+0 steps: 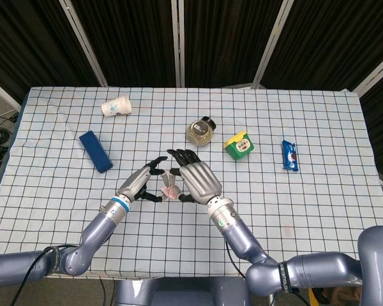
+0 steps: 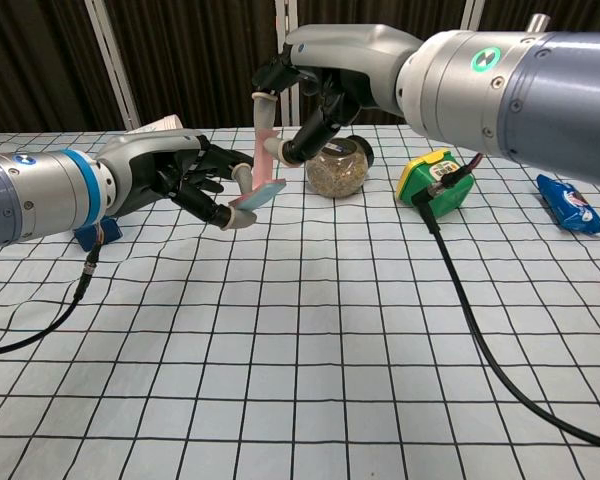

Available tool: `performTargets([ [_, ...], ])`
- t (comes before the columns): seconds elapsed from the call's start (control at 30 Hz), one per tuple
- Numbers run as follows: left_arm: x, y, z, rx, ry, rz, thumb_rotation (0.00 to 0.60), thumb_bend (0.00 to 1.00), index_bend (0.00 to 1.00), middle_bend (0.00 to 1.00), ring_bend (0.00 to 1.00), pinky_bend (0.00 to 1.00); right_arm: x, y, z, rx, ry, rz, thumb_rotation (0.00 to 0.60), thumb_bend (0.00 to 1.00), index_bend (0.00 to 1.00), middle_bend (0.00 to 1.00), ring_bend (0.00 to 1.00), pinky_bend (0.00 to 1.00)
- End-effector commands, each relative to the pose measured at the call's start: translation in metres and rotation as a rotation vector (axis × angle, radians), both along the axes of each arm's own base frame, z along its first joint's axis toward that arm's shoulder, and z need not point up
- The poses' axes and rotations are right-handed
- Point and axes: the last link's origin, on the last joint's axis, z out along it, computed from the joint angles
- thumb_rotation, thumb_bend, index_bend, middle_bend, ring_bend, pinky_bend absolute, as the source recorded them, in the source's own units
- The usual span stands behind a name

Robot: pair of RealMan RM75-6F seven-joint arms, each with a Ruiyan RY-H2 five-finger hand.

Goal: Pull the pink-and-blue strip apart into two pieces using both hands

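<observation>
The strip hangs above the middle of the table between both hands. In the chest view my right hand [image 2: 315,85] pinches the pink half [image 2: 269,140], which stands upright. My left hand [image 2: 175,178] pinches the blue half [image 2: 259,195], which lies tilted almost flat. The blue half's far end is close to the foot of the pink half, and I cannot tell whether they still touch. Seen from the head view, the left hand [image 1: 140,183] and right hand [image 1: 195,180] face each other closely, with the strip [image 1: 170,191] mostly hidden between the fingers.
A glass jar [image 1: 200,132] and a green container [image 1: 240,145] stand just behind the hands. A blue snack packet [image 1: 290,155] lies to the right, a blue box [image 1: 94,151] to the left, and a tipped paper cup [image 1: 117,106] at the back left.
</observation>
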Motion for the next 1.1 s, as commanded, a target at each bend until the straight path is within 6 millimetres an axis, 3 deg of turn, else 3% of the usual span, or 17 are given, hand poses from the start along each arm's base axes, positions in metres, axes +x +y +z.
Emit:
performTargets([
  [0.03,0.001,0.0,0.0,0.0,-0.007,0.002,0.6,0.39,0.61,0.0,0.0,0.0,0.0,0.0,0.0,0.0,0.001,0.002,0.6,0.43,0.72,0.05,0.0,0.0],
  [0.33,0.004,0.0,0.003,0.022,-0.019,0.019,0.6,0.47,0.78,0.0,0.0,0.0,-0.001,-0.001,0.002,-0.007,0.006,0.0,0.6,0.43,0.72,0.05,0.0,0.0],
  [0.63,0.001,-0.001,0.002,0.028,0.008,0.021,0.6,0.47,0.8,0.0,0.0,0.0,-0.007,-0.005,0.007,-0.025,0.007,-0.006,0.6,0.43,0.73,0.05,0.0,0.0],
  [1.1,-0.038,0.005,0.001,0.04,0.06,0.089,0.6,0.47,0.81,0.0,0.0,0.0,-0.029,-0.017,0.037,-0.094,0.016,-0.035,0.6,0.43,0.73,0.05,0.0,0.0],
])
